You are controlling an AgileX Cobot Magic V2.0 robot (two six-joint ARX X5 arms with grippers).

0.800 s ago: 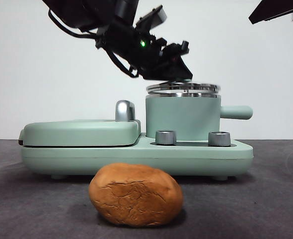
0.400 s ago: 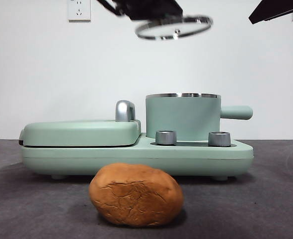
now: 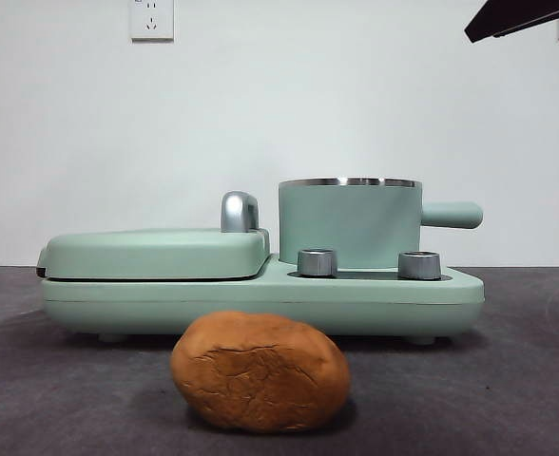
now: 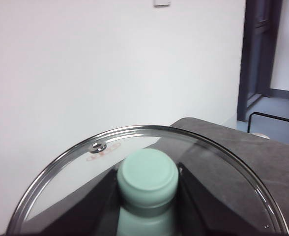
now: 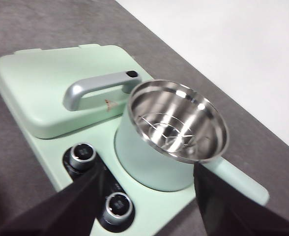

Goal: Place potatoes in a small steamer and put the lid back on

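- Currently, front view: the potato (image 3: 260, 372) lies on the tabletop (image 3: 508, 380) near its front edge; the small steamer (image 3: 350, 222) stands uncovered on the mint-green cooker (image 3: 260, 294).
- Left wrist view: left hand (image 4: 147, 196) clenched on the lid (image 4: 149, 187) knob, held aloft.
- Right wrist view: right hand (image 5: 147, 199) released, above the steamer.

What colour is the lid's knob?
Mint green, on the lid knob held between the left gripper jaws; left wrist view shows it best.
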